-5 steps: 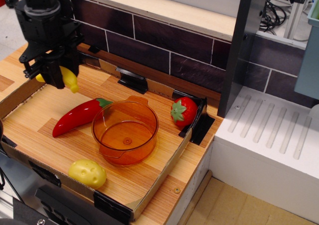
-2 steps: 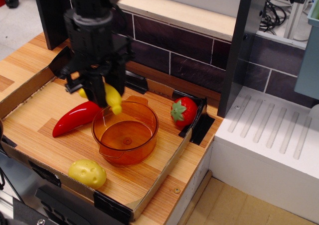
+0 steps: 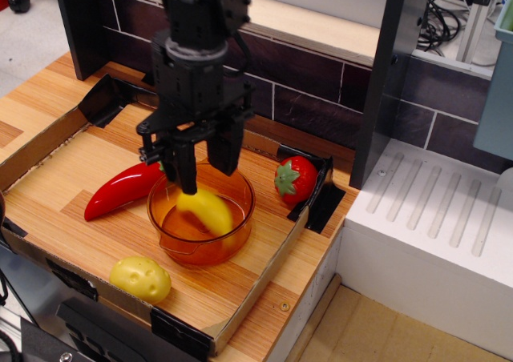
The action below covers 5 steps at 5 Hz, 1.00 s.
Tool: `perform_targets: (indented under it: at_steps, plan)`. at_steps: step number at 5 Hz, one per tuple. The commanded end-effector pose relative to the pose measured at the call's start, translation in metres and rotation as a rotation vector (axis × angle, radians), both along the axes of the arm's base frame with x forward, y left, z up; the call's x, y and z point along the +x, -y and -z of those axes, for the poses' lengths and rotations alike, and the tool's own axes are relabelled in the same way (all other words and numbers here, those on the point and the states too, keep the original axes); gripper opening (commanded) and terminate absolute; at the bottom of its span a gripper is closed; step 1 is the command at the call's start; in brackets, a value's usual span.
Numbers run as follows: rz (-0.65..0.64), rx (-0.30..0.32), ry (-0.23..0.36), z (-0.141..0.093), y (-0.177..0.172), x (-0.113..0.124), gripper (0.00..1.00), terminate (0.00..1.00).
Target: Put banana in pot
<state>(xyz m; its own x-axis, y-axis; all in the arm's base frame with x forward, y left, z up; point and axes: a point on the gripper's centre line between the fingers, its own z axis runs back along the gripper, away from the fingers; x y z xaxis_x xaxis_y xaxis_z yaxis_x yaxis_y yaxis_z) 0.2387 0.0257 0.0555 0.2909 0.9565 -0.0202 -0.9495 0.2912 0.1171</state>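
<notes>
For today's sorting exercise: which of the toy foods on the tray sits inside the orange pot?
The banana, smooth and bright yellow, lies inside the pot. The pepper, strawberry and potato rest on the wood outside it.

Gripper: black, positioned directly above the pot, jaws spread apart.
Banana: lies inside the pot, clear of the jaws.
Pot: upright on the wooden surface.
Red pepper: left of the pot, stem end near its rim.
Potato: near front edge.
Strawberry: right of pot.
</notes>
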Motion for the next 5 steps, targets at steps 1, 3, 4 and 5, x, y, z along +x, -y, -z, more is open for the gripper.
perform_targets:
  at_steps: [1,3,4,5]
  plan:
    - [-0.001,-0.014,0.078,-0.026,-0.017,-0.002,1.0,0.0]
    - [-0.015,-0.079,0.208,-0.082,-0.022,0.004,1.0,0.0]
    - [0.033,-0.069,0.18,-0.096,-0.026,0.008,1.0,0.0]
    - [0.033,-0.069,0.18,-0.096,-0.026,0.008,1.0,1.0]
